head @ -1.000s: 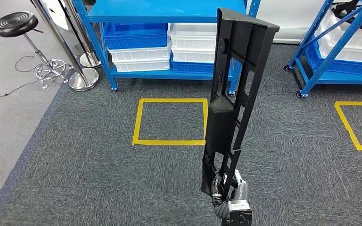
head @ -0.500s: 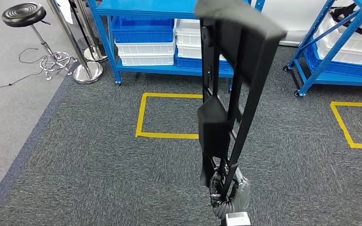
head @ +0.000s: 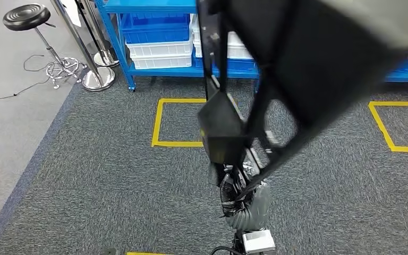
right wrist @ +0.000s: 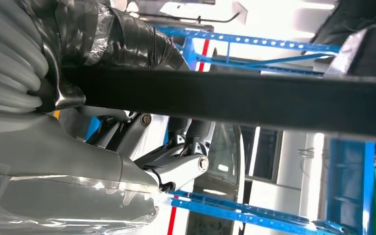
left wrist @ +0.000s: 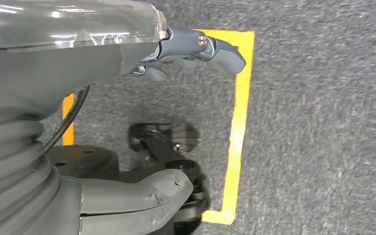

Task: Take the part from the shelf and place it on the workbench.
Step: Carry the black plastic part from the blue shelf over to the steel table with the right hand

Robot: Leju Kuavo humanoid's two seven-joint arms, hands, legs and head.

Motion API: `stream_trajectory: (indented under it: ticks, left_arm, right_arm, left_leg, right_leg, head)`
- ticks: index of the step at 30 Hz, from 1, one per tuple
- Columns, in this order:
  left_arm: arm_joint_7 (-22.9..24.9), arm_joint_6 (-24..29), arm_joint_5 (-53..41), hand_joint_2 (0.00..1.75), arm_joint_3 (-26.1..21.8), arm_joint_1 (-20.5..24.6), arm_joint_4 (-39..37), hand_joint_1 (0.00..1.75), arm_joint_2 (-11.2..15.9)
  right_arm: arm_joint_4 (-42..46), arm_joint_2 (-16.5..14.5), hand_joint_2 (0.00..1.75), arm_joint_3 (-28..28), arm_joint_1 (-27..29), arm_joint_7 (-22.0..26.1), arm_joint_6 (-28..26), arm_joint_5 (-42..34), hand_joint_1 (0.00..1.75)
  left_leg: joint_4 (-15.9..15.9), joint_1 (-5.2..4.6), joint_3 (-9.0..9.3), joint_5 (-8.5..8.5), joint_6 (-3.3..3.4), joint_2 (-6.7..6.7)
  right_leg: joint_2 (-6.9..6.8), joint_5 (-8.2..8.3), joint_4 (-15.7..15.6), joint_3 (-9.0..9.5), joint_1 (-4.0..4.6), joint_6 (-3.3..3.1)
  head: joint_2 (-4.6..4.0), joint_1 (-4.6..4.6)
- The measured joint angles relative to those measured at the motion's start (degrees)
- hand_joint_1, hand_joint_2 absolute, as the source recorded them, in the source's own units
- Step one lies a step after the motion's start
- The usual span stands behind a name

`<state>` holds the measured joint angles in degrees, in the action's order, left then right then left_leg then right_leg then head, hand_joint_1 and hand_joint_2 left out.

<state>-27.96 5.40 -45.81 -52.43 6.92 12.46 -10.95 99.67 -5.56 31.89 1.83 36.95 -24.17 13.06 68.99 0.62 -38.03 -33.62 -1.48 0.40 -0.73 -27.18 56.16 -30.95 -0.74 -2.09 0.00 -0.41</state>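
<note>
A round black stool (head: 22,16) is seen at the far left, beside a blue metal shelf (head: 118,40) with blue and white bins. The left hand (left wrist: 127,54) is held over grey carpet with fingers apart and nothing in it. The long black plastic frame part (head: 228,122) is gripped upright by the right hand (head: 241,194), above the carpet.
</note>
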Motion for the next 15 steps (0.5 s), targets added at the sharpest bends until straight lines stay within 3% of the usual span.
stream_trajectory:
  ticks: [1, 2, 3, 5, 7, 8, 10, 12, 15]
  left_arm:
    - [-0.1, 0.0, -0.1, 1.75, 0.0, 0.0, 0.0, 0.0, 0.0]
    - [-0.2, 0.1, -0.2, 1.75, 0.0, 0.0, 0.0, 0.0, 0.0]
    - [-0.3, 0.2, -0.3, 1.75, 0.0, -0.1, 0.0, 0.0, 0.0]
    - [-0.5, 0.5, -0.5, 1.75, 0.1, -0.1, 0.0, 0.0, 0.0]
    - [-0.5, 0.7, -0.7, 1.75, 0.1, 0.0, 0.0, 0.0, 0.0]
    - [-0.6, 0.7, -0.8, 1.75, 0.2, 0.0, 0.0, 0.0, 0.0]
    - [-0.7, 0.8, -0.9, 1.75, 0.3, -0.1, 0.0, 0.0, 0.0]
    - [-0.8, 0.8, -0.9, 1.75, 0.4, -0.2, 0.0, 0.0, 0.0]
    - [-0.8, 0.9, -1.0, 1.75, 0.5, -0.1, 0.0, 0.0, 0.0]
  right_arm:
    - [0.0, -0.1, 1.75, 0.2, -0.3, -0.3, 0.0, -0.1, 1.75]
    - [0.0, -0.1, 1.75, 0.4, -0.5, -0.6, -0.1, -0.2, 1.75]
    - [0.0, -0.1, 1.75, 0.5, -0.7, -0.8, -0.2, -0.3, 1.75]
    - [0.0, -0.1, 1.75, 0.8, -0.8, -1.0, -0.5, -0.3, 1.75]
    - [0.1, 0.0, 1.75, 1.2, -1.1, -1.0, -0.6, -0.3, 1.75]
    - [0.1, 0.0, 1.75, 1.3, -1.3, -1.0, -0.6, -0.3, 1.75]
    - [0.1, 0.1, 1.75, 1.6, -1.5, -1.0, -0.6, -0.2, 1.75]
    - [0.1, 0.3, 1.75, 1.9, -1.6, -1.0, -0.7, -0.1, 1.75]
    - [0.2, 0.8, 1.75, 2.7, -1.7, -1.0, -0.9, 0.2, 1.75]
  left_leg:
    - [2.7, 0.13, -0.49, -0.85, -0.27, 0.0]
    - [3.6, 0.21, -0.13, -0.39, -0.43, 0.01]
    - [2.4, 0.29, 1.25, 1.0, -0.5, 0.01]
    - [-5.4, 0.4, 6.77, 3.93, -0.35, -0.01]
    - [-12.8, 0.25, 11.32, 4.48, 0.15, -0.1]
    - [-14.4, 0.11, 12.1, 4.15, 0.5, -0.15]
    - [-14.9, 0.09, 11.78, 4.29, 1.45, -0.14]
    - [-15.1, 0.2, 11.52, 4.99, 2.58, 0.01]
    - [-15.0, 0.03, 10.51, 5.87, 3.6, 0.18]
  right_leg:
    - [-0.04, 0.43, 0.1, -0.68, 0.04, 0.06]
    - [-0.07, 0.84, 0.1, -1.3, 0.04, 0.16]
    - [-0.09, 1.23, 0.2, -1.83, 0.04, 0.29]
    - [-0.09, 1.9, 0.3, -2.54, 0.07, 0.69]
    - [-0.07, 2.47, 0.6, -3.0, 0.23, 1.31]
    - [-0.07, 2.74, 0.6, -3.15, 0.3, 1.67]
    - [-0.07, 3.14, 0.7, -3.36, 0.29, 2.4]
    - [0.08, 1.5, 2.7, -4.33, 0.15, 2.93]
    - [0.37, -4.8, 13.1, -8.7, 0.04, 3.22]
  head:
    - [0.0, 0.0]
    - [0.0, 0.0]
    - [0.0, 0.0]
    - [0.0, -0.01]
    - [-0.01, 0.01]
    - [-0.01, 0.02]
    - [-0.01, 0.02]
    - [0.0, 0.03]
    - [0.0, 0.05]
